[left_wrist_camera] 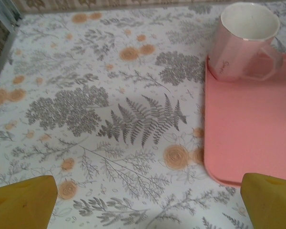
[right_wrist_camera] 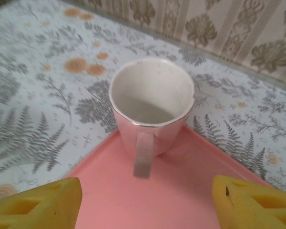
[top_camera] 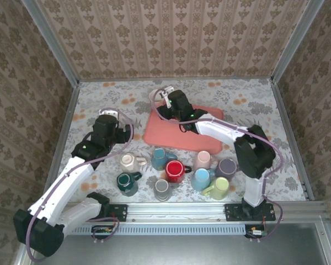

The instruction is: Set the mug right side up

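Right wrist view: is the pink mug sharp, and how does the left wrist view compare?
Right wrist: pink mug fairly sharp, yellow fingers blurred at the bottom edge, soft even light. Left wrist: mug slightly hazy, no hard glare.

We find the mug (right_wrist_camera: 151, 109) standing upright on the far left corner of the mat (top_camera: 168, 135), which lies on the table (top_camera: 99, 99) behind a cluster of mugs (top_camera: 174, 171). The right gripper (right_wrist_camera: 145, 200) sits just before the mug, and the left gripper (left_wrist_camera: 148, 200) hangs over the table left of the mat.
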Available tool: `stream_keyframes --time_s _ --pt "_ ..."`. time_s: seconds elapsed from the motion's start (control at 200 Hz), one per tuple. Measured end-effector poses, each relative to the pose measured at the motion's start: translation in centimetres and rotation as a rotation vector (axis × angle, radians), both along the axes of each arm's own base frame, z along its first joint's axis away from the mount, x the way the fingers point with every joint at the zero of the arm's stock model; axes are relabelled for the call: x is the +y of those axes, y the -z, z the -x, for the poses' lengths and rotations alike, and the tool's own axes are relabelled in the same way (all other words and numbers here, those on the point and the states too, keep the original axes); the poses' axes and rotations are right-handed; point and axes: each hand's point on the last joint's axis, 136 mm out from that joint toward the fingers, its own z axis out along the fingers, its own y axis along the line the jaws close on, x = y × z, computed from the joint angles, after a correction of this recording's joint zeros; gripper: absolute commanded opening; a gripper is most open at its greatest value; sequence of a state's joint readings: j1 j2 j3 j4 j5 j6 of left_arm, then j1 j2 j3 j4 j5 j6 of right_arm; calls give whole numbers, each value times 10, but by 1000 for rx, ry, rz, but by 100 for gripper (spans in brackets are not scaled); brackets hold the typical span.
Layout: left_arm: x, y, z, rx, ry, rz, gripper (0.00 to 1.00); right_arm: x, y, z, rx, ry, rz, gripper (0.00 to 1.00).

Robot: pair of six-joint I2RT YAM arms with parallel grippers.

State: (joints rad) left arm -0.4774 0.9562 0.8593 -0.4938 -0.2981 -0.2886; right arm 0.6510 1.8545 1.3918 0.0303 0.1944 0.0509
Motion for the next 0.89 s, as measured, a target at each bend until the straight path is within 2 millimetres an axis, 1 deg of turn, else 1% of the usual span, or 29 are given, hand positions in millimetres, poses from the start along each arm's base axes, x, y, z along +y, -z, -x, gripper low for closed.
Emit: stream_keyframes --time_s 0.06,0.085,0.09,0.18,0.23,0.265,0.3,0.4,0.42,0.565,0.695,0.895 --pt "-1 -1 1 52 -25 24 100 -7 -26 11 -20 11 -33 70" --pt "-1 -2 2 78 -43 38 100 -10 -33 14 -23 19 -42 69" --pt "-1 -2 2 80 -46 40 100 -12 -38 16 -27 26 -47 69" --pt "-1 -8 7 170 -126 103 100 -24 -68 33 -36 72 -77 68" --pt "-1 -10 12 222 -176 152 100 -31 -78 42 -35 96 -77 68" --pt "-1 -10 17 254 -206 183 100 -39 -87 52 -36 119 -86 67" --pt "-1 -8 24 289 -238 216 100 -43 -91 59 -32 133 -98 67" --pt "-1 -1 47 387 -344 352 100 -61 -91 85 15 164 -134 68" --pt "-1 2 55 413 -368 390 100 -66 -90 92 30 172 -138 68" --pt "0 9 85 504 -518 572 100 -83 -82 124 83 196 -176 67" --pt "2 15 96 562 -637 631 100 -93 -75 148 119 201 -199 68" --pt "-5 35 101 659 -734 601 100 -103 -71 167 130 216 -217 67"
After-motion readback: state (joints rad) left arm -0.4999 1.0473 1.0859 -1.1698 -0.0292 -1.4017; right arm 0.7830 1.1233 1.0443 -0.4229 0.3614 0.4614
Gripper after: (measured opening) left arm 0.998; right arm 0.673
